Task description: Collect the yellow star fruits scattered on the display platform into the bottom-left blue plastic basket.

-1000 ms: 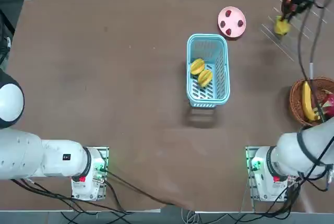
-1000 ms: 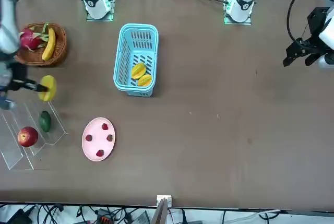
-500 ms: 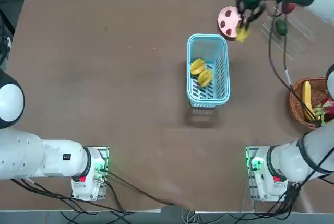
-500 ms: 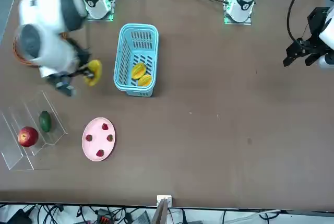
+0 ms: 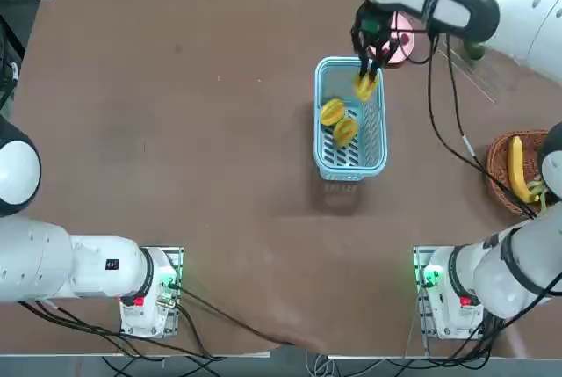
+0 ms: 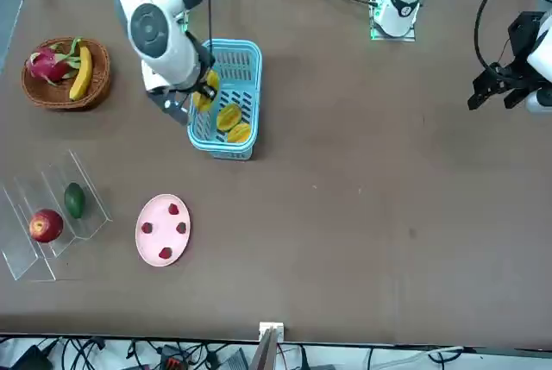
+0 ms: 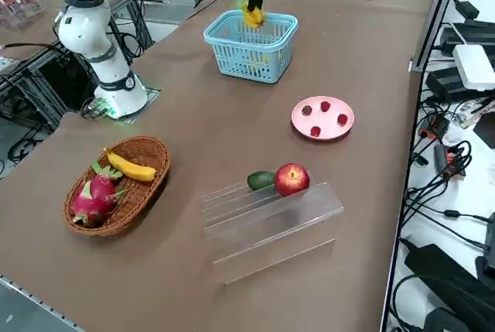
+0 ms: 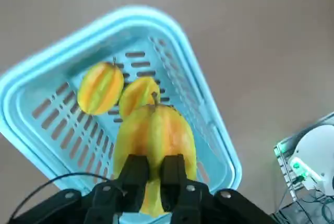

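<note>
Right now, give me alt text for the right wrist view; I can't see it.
The right gripper is shut on a yellow star fruit over the light blue basket, where two more star fruits lie on the slotted bottom.

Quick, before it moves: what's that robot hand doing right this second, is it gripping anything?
Right gripper: closed on a yellow star fruit, holding it over the blue plastic basket.
</note>
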You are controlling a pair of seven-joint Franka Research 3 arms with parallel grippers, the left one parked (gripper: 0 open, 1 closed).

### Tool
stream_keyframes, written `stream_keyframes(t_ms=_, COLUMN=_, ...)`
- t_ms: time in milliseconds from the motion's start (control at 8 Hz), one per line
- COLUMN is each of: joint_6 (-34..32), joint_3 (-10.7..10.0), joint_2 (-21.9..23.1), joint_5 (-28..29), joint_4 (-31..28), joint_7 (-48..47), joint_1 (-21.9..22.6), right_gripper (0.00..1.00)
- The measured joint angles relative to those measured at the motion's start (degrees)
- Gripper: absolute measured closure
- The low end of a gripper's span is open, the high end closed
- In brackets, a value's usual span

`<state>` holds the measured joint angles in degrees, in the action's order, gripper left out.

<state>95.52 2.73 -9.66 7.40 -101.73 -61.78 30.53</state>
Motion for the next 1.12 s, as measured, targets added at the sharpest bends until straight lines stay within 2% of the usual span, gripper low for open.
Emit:
stream_keyframes(t_ms=125, joint_6=0.67, joint_3=-0.03, joint_2=0.0, joint_5=0.17, joint_4=-2.02, joint_7=-0.57, joint_1=1.91, right_gripper=0.79)
stream_keyframes(t_ms=500, joint_6=1.35, joint_3=-0.24, joint_2=0.28, joint_5=0.23, joint_4=-4.92, joint_7=-0.99, joint_1=4.49, right_gripper=0.3)
stream_keyframes(t_ms=625, joint_6=1.43, joint_3=-1.12, joint_2=1.04, joint_5=0.23, joint_4=-4.63, joint_7=-1.01, joint_1=4.27, right_gripper=0.12)
stream_keyframes(t_ms=750, joint_6=1.47, joint_3=-2.61, joint_2=2.45, joint_5=0.01, joint_4=-3.53, joint_7=-0.81, joint_1=2.91, right_gripper=0.0)
stream_keyframes(t_ms=875, joint_6=0.01, joint_3=-3.75, joint_2=3.88, joint_5=-0.84, joint_4=-1.2, joint_7=2.23, joint_1=-0.22, right_gripper=0.0)
stream_keyframes(t_ms=1125, joint_6=-8.25, joint_3=-4.87, joint_2=5.83, joint_5=-4.01, joint_4=4.72, joint_7=16.43, joint_1=-9.63, right_gripper=0.0)
